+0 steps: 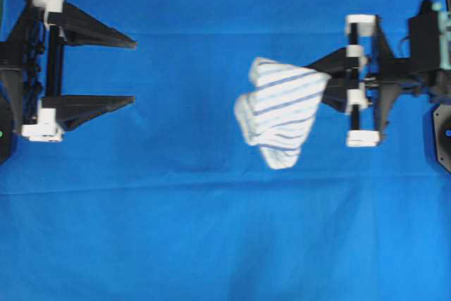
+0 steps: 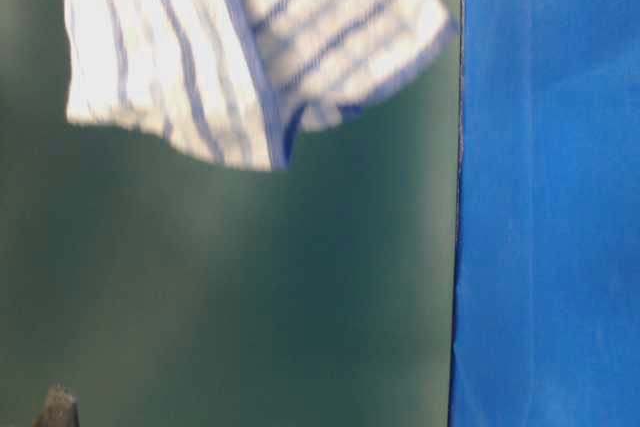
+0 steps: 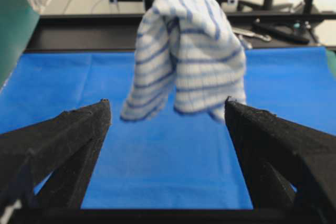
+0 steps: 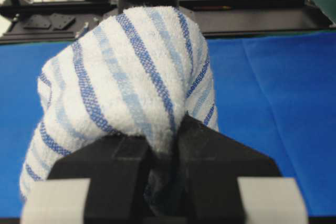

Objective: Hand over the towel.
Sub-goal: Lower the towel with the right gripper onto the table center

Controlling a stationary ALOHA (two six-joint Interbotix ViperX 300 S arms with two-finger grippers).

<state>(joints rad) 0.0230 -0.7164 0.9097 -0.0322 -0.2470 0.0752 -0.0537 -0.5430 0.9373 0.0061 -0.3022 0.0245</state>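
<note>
- Right hand: clenched on the towel, gripping one bunched edge.
- Towel: hangs above the blue sheet, between both hands.
- Left hand: released, fingers spread wide, well apart from the towel.
</note>
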